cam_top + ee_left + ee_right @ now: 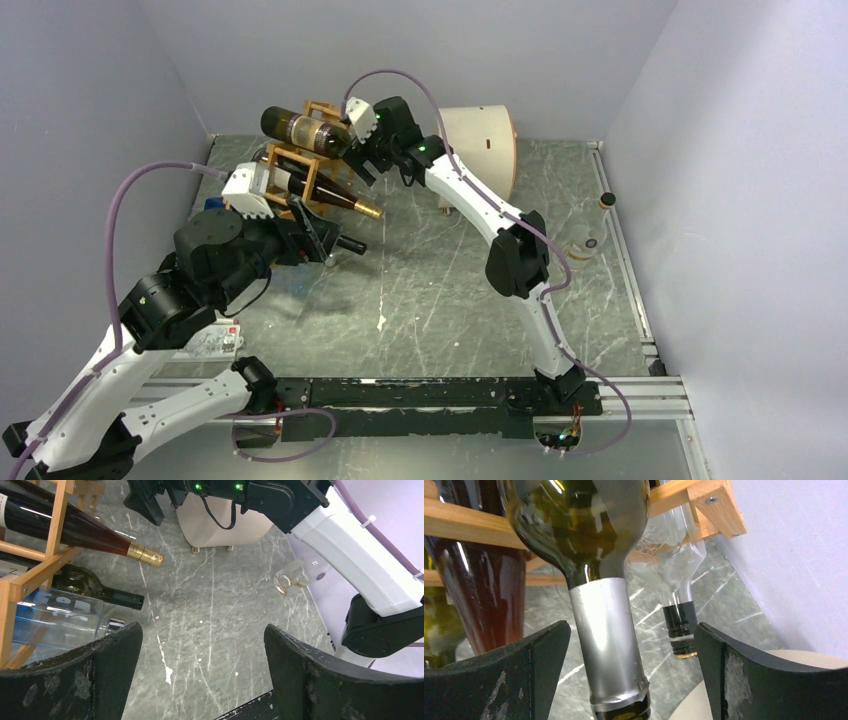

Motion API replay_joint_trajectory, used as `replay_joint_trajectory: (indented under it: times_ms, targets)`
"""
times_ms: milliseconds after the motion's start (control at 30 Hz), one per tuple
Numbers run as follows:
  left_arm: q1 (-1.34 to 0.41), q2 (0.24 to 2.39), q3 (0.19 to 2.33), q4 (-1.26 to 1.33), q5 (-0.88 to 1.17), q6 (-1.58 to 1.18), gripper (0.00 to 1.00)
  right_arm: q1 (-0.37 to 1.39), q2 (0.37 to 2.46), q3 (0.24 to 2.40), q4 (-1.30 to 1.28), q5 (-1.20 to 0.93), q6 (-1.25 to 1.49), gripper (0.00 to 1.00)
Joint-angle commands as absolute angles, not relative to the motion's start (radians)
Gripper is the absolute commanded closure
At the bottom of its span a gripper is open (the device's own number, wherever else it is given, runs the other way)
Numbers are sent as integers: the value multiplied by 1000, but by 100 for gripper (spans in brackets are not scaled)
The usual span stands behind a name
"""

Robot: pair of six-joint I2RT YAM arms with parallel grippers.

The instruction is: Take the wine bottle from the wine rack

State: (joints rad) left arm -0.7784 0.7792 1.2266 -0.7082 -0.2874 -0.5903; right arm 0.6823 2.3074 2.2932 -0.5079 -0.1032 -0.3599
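**Right gripper** (630, 628): the 2 fingers stood spread wide, 1 on each side of the silver-foiled neck of the wine bottle (574, 525). Neither finger touched it (a clear gap showed on both sides in the right wrist view).

**Wine bottle:** green glass, lying in the upper part of the wine rack (297, 160), neck pointing out toward the right gripper.

**Alongside it:** a clear bottle (680, 575) with a black cap lay in the rack on the wall side.

**Left gripper** (202, 630): fingers spread apart with nothing between them, high over the table (220, 605) in front of the rack.

**Lower in the rack:**
- 1 red bottle (75, 527) with a gold cap
- 1 dark bottle (95, 587) with a black cap
- 1 clear blue bottle (55, 612)

**Elsewhere:** a cream drum (480, 150) stood behind the right arm, and a glass (295, 577) sat on the table to the right of it.
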Motion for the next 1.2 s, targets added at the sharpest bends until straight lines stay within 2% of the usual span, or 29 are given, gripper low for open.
replay_joint_trajectory:
  times_ms: [0, 267, 433, 533, 600, 667, 1000, 1067, 1167]
  targets:
    - [-778, 767, 1230, -699, -306, -574, 5, 699, 2306, 2325, -564, -60, -461, 0]
    - [-778, 764, 1232, -702, -305, -569, 5, 762, 2373, 2409, -564, 13, -530, 2]
    - [-778, 748, 1237, -721, -318, -573, 5, 781, 2431, 2475, -572, 82, -565, 12]
    - [-778, 738, 1234, -724, -325, -573, 5, 794, 2444, 2473, -549, 123, -592, 27]
    - [-778, 738, 1233, -723, -323, -573, 5, 801, 2453, 2481, -547, 140, -606, 32]
    - [-778, 742, 1233, -721, -321, -572, 5, 805, 2456, 2485, -541, 156, -618, 40]
    - [-778, 734, 1235, -721, -322, -577, 5, 808, 2363, 2426, -497, 77, -539, 93]
    - [-778, 732, 1235, -723, -322, -581, 5, 804, 2325, 2395, -483, 37, -494, 100]
    - [-777, 727, 1232, -723, -320, -586, 5, 789, 2256, 2338, -457, -72, -376, 100]
